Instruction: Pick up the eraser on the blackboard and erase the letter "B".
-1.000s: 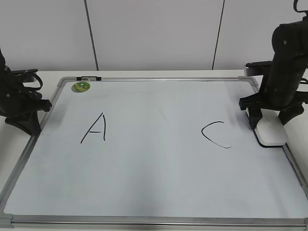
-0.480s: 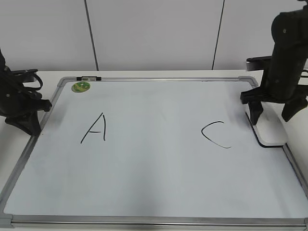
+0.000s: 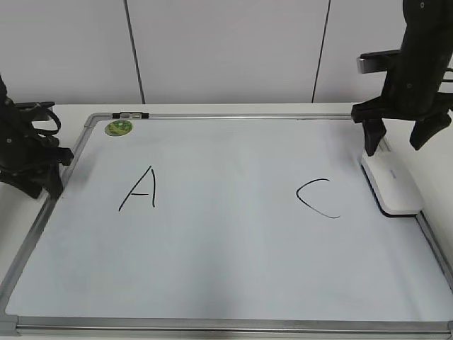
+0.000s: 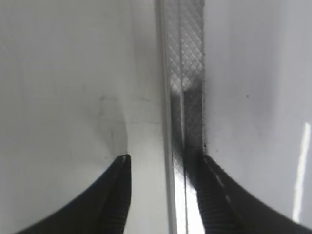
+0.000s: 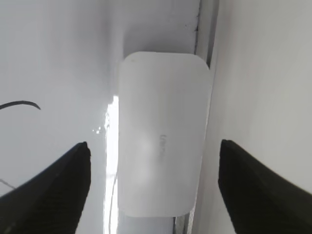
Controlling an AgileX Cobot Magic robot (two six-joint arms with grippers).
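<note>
The blackboard (image 3: 233, 269) is a white dry-erase board with a silver frame, lying flat on the table. A black "A" (image 3: 139, 189) and a black "C" (image 3: 318, 198) are on it; no letter "B" shows between them. The white eraser (image 3: 391, 185) lies at the board's right edge and also shows in the right wrist view (image 5: 163, 136). My right gripper (image 3: 398, 139) is open, raised above the eraser's far end, its fingers (image 5: 153, 168) wide apart on either side of it and not touching. My left gripper (image 3: 39, 185) is open over the board's left frame rail (image 4: 183, 87).
A green round sticker (image 3: 119, 127) sits at the board's far left corner. A small black clip (image 3: 131, 114) is on the top rail. A white panelled wall stands behind the table.
My right gripper has risen off the eraser and opened wide, leaving the eraser lying at the board's right edge. The left arm has barely moved.
</note>
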